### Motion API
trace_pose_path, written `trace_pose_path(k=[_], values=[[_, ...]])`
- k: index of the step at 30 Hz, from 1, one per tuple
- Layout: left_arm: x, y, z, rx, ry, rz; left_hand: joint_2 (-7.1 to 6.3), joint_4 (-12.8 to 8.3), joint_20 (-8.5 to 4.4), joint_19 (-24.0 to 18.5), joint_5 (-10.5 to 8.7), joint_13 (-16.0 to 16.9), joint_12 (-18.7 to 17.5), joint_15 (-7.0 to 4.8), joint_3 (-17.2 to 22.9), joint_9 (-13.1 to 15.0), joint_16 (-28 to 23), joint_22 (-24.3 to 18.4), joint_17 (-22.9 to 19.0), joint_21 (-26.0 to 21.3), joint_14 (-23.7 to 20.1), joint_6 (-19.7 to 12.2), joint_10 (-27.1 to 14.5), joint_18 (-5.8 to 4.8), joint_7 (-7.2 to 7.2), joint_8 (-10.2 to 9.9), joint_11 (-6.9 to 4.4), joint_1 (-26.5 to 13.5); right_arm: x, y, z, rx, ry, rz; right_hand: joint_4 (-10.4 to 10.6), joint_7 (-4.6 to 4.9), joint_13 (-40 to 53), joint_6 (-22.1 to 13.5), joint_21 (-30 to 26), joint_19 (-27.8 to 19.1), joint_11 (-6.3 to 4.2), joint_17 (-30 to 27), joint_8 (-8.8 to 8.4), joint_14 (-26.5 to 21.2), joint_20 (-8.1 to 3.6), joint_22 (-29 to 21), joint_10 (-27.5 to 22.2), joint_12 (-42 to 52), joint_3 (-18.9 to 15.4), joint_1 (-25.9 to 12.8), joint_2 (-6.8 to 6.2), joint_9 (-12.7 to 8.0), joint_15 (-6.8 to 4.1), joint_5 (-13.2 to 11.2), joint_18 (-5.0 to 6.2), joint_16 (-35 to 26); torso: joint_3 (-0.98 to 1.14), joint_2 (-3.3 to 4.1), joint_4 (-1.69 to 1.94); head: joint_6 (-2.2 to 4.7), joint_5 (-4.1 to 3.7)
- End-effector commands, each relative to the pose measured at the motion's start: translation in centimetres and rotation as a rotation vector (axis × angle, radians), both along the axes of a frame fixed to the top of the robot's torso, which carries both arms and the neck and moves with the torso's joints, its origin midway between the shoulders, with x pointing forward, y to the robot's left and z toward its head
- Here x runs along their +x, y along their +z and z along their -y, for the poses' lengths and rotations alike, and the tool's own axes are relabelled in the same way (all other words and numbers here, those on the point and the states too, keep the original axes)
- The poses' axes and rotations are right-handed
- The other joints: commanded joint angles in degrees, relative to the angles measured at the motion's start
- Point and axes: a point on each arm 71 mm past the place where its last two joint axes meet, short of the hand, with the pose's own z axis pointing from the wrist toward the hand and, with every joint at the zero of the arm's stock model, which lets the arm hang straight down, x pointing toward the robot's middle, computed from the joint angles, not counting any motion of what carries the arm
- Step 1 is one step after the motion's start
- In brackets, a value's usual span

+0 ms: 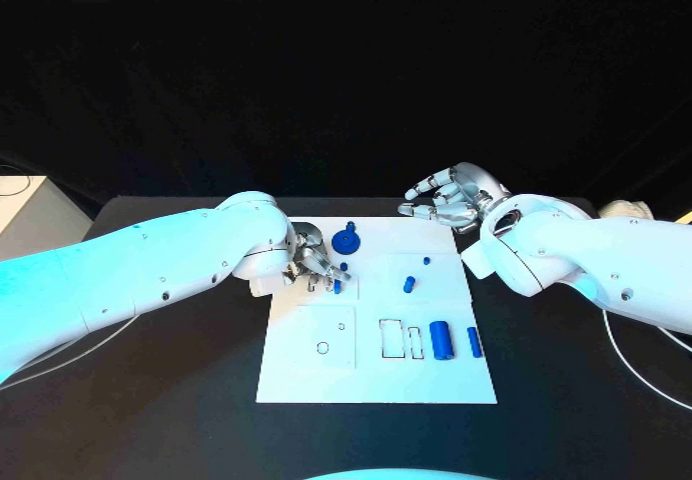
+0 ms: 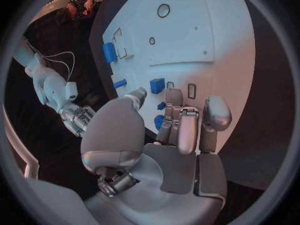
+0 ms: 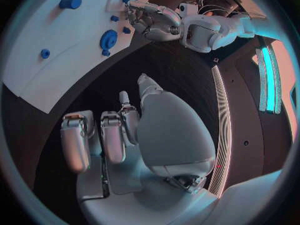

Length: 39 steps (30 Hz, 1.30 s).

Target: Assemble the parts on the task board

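Blue part (image 1: 338, 285) sits below open left hand (image 1: 313, 264) on task board (image 1: 433, 385); right hand (image 1: 444, 198) empty, fingers spread.

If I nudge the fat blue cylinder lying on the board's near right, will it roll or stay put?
The cylinder lies on its side on the flat white board, so it probably rolls sideways if pushed. It looks rigid and smooth, likely a light plastic part, perhaps slippery. A thinner blue peg lies beside it and might be bumped.

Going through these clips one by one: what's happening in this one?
A two-armed robot is assembling small blue parts on a white board. Its left hand is over the board's far left side, fingers at a small blue part. The right hand hovers past the board's far right corner, holding nothing. Two blue cylinders lie near the board's right edge.
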Motion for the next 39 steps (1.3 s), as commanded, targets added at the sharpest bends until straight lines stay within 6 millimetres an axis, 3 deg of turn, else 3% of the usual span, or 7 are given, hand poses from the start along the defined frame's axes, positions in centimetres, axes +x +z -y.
trace_pose_path(k=[1, 16, 26, 30, 33, 38, 39], values=[[-0.17, -0.05, 0.33, 0.012, -0.030, -0.021, 0.38, -0.1, -0.11, -0.1, 0.08, -0.2, -0.5, -0.28, -0.3, 0.2, -0.3, -0.1, 3.8, 0.0, 0.9, -0.6, -0.6, -0.30, -0.06, 0.4, -0.07, -0.3, -0.03, -0.02, -0.14, -0.015, 0.016, -0.003, 0.3, 0.00, 5.5, -0.1, -0.2, 5.2, -0.12, 15.0, 0.20, 6.1, 0.48, 14.0, -0.4, -0.2, 0.0, -0.5, 0.00, 0.0, 0.22, 0.2, 0.05, 0.3, 0.01, 0.03, 0.04, -0.11, -0.05], [-0.34, -0.20, 0.90, 0.005, -0.046, -0.032, 1.22, -0.2, -0.12, -0.3, 0.10, -0.4, -0.5, -0.33, 0.0, 1.2, -0.3, -0.1, 3.8, 0.0, 0.8, -0.6, -0.9, -0.28, -0.19, 1.2, -0.17, 1.3, 0.02, -0.08, -0.28, -0.021, 0.019, -0.008, 0.3, -0.01, 5.5, -0.1, -0.2, 5.2, -0.12, 15.0, 0.21, 6.1, 0.49, 14.0, -0.5, -0.2, 0.0, -0.7, 0.01, 0.0, 0.23, 0.2, 0.06, 0.3, 0.02, 0.00, 0.09, -0.26, -0.24], [-0.25, -0.20, 1.02, -0.008, -0.041, -0.030, 3.66, -0.6, -0.30, -0.3, 0.09, -0.3, -0.2, -0.66, 2.3, 2.7, -0.3, 0.1, 4.1, 0.1, 0.9, -1.0, -0.6, -0.31, -0.59, 2.0, -0.56, 5.4, 0.02, -0.11, -0.31, -0.025, 0.020, -0.011, 0.3, -0.02, 5.6, -0.1, -0.2, 5.2, -0.12, 15.0, 0.24, 6.1, 0.49, 14.0, -0.4, -0.1, 0.0, -0.7, 0.05, 0.0, 0.22, 0.2, 0.06, 0.3, 0.04, 0.08, 0.02, -0.30, -0.22], [-0.24, -0.21, 1.15, -0.014, -0.042, -0.032, 4.85, -1.4, -0.56, -0.2, 0.11, -0.5, -0.2, -1.03, 6.0, 3.6, -0.3, 0.3, 4.3, 0.2, 0.9, -1.4, -0.6, -0.33, -0.99, 2.4, -0.94, 9.2, 0.03, -0.13, -0.32, -0.027, 0.021, -0.013, 0.3, -0.02, 5.5, -0.1, -0.3, 5.1, -0.13, 15.0, 0.25, 6.0, 0.49, 14.0, -0.5, -0.2, 0.0, -0.8, 0.07, 0.0, 0.22, 0.3, 0.07, 0.3, 0.05, 0.09, -0.02, -0.36, -0.20], [-0.22, -0.21, 1.18, -0.017, -0.042, -0.032, 4.63, -2.0, -0.75, -0.2, 0.09, -0.6, -0.3, -1.22, 9.5, 4.5, -0.3, 0.4, 4.4, 0.2, 1.0, -1.6, -0.6, -0.35, -1.14, 2.7, -1.10, 10.9, 0.03, -0.14, -0.31, -0.028, 0.021, -0.014, 0.2, -0.03, 5.5, 0.0, -0.3, 5.1, -0.13, 14.9, 0.26, 6.0, 0.49, 14.0, -0.5, -0.2, 0.0, -0.8, 0.09, 0.0, 0.22, 0.3, 0.07, 0.3, 0.05, 0.07, 0.02, -0.43, -0.22], [-0.18, -0.22, 1.09, -0.029, -0.036, -0.037, 3.11, -4.6, -1.01, -0.1, 0.10, -0.7, -0.3, -1.46, 18.0, 6.3, -0.3, 0.7, 4.7, 0.4, 1.1, -2.3, -0.2, -0.40, -1.42, 3.6, -1.39, 12.4, 0.04, -0.16, -0.29, -0.030, 0.021, -0.016, 0.2, -0.03, 5.5, 0.0, -0.3, 5.1, -0.14, 14.9, 0.27, 6.0, 0.49, 14.0, -0.4, -0.2, 0.0, -0.8, 0.11, 0.0, 0.22, 0.4, 0.07, 0.3, 0.07, 0.06, 0.06, -0.55, -0.28], [-0.18, -0.22, 1.06, -0.033, -0.034, -0.038, 2.08, -6.1, -1.10, -0.1, 0.04, -0.8, -0.4, -1.46, 22.2, 7.3, -0.2, 0.8, 4.8, 0.5, 1.2, -2.5, 0.0, -0.42, -1.32, 4.2, -1.37, 12.1, 0.04, -0.17, -0.28, -0.030, 0.021, -0.017, 0.2, -0.03, 5.5, 0.0, -0.3, 5.1, -0.14, 14.9, 0.27, 6.0, 0.49, 14.0, -0.4, -0.2, 0.0, -0.8, 0.11, 0.0, 0.22, 0.4, 0.07, 0.3, 0.07, 0.05, 0.06, -0.56, -0.32]])
